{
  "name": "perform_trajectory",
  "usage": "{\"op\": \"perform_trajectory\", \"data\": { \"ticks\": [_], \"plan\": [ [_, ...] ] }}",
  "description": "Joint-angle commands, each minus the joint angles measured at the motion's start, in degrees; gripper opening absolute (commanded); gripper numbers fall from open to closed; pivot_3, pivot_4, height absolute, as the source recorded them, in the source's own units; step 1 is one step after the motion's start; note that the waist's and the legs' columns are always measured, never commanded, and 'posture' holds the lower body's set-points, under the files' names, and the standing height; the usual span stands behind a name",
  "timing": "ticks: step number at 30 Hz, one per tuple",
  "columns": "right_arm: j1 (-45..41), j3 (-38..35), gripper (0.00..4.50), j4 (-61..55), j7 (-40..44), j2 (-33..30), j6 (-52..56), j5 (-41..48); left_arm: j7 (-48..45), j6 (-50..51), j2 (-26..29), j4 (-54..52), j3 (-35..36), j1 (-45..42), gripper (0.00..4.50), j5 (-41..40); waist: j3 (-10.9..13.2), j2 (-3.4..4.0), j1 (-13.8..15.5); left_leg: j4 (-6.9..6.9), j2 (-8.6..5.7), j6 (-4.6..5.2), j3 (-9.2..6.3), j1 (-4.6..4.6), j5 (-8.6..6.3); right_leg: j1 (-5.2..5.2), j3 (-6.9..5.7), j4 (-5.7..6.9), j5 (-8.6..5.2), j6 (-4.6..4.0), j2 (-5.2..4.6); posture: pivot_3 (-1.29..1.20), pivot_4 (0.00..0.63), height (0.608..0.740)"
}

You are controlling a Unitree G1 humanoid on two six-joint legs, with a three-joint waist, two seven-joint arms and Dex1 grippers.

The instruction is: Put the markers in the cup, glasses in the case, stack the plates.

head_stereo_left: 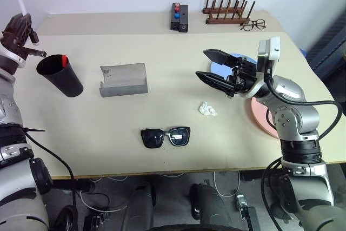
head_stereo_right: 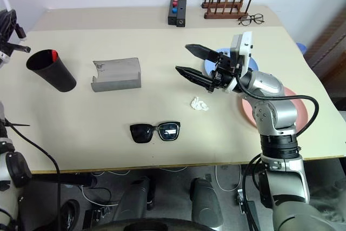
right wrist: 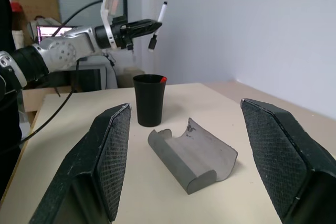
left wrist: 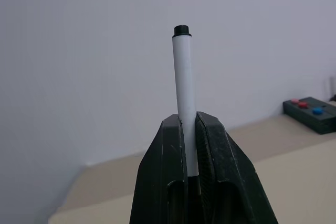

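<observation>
We start with the broad cream desk (head_stereo_left: 167,152), which carries everything. On its right side lie the two round plates, the salmon-pink plate (head_stereo_right: 294,104) nearer the edge and the light-blue plate (head_stereo_right: 212,66) beyond it; both are partly hidden by our right arm, and whether they overlap we cannot tell, so we judge stacking as not yet done. At the middle left sits the flat grey case (head_stereo_left: 124,79) with its low raised lip, empty. Left of it stands the tall matte black tapered cup (head_stereo_left: 59,74), with the red end of one marker (head_stereo_left: 63,59) showing at its rim, so that marker is already in.

The black thick-framed sunglasses (head_stereo_left: 165,137) lie near the front edge, well apart from the case. A small crumpled white scrap (head_stereo_left: 207,109) sits between them and the plates.

Our left hand (right wrist: 149,23) is clamped on the second marker, a slim white-barrelled marker with a black cap (left wrist: 182,93), held raised above and just behind the cup. Our right hand (head_stereo_left: 215,67) hovers over the desk beside the blue plate, fingers wide apart, holding nothing.

The step in hand, we judge, is the markers. Next we must bring the marker over the cup's mouth, tip it toward upright, then release; the glasses and plates follow.
</observation>
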Motion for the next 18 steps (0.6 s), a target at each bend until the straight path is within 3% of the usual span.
{"op": "perform_trajectory", "data": {
  "ticks": [1,6,17,18],
  "plan": [
    [-0.17,-0.64,3.41,-2.48,-0.2,-0.59,-0.12,0.13,-1.88,-4.63,-0.96,2.28,2.43,-0.02,0.07,-2.44,0.0,0.0,-0.01,0.02,0.0,0.0,0.0,0.0,0.0,0.01,0.0,0.01,0.0,0.0,0.0,0.0,0.15,0.74],
    [-0.64,-0.48,3.41,-2.2,0.05,-0.71,-0.08,-0.17,-1.31,-10.74,-2.87,7.18,2.6,1.92,0.07,-1.26,0.0,0.0,-0.04,0.04,0.0,0.0,0.0,0.0,0.0,0.03,0.0,0.01,0.0,0.0,0.0,0.0,0.15,0.74],
    [-0.94,-0.61,3.41,-2.25,0.4,-1.27,0.49,-0.42,-0.68,-13.25,-6.08,10.68,2.23,3.54,0.07,-2.14,-0.01,-0.01,0.02,0.08,0.02,0.0,0.0,0.0,0.0,0.05,0.0,0.02,0.0,0.0,0.0,0.0,0.15,0.74],
    [-0.99,-0.63,3.41,-2.23,0.46,-1.32,0.54,-0.45,-1.42,-12.45,-6.09,10.98,2.36,3.26,0.42,-2.85,-0.01,-0.01,0.0,0.08,0.02,0.0,0.0,0.0,0.0,0.05,-0.01,0.02,0.0,0.0,0.0,0.0,0.15,0.74]
  ]
}}
